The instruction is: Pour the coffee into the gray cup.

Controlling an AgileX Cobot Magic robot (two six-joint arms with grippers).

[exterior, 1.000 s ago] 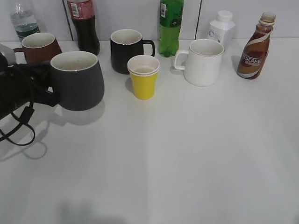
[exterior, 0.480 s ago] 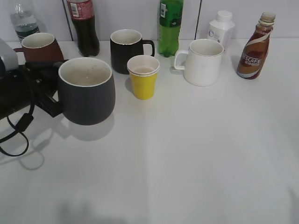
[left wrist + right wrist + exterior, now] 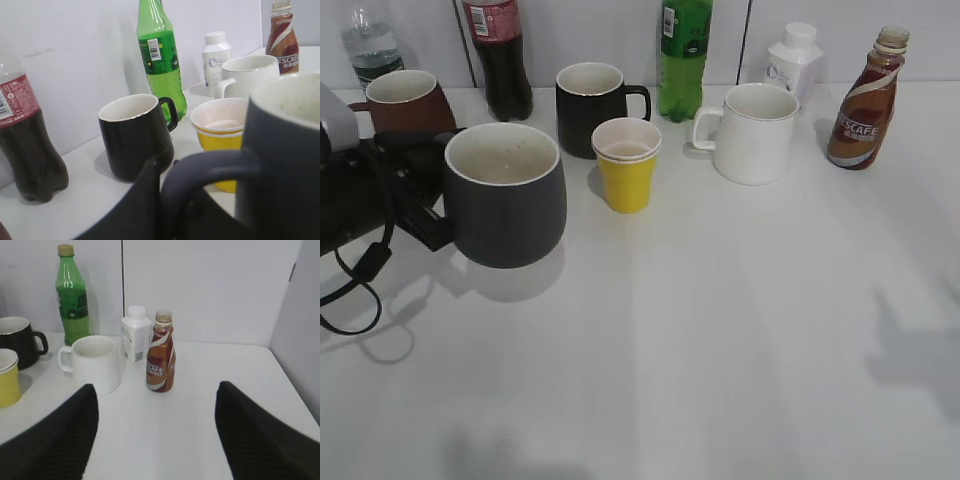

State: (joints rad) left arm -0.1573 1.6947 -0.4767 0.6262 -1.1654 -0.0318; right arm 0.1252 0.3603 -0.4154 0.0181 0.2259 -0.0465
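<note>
While the left gripper stays clamped on the loop handle of the gray cup at the near left, the right gripper, jaws wide apart and empty, faces the uncapped coffee standing far right, which it seemingly must grasp next.

"nescafe" on the coffee bottle label, other bottles' labels unreadable
</note>
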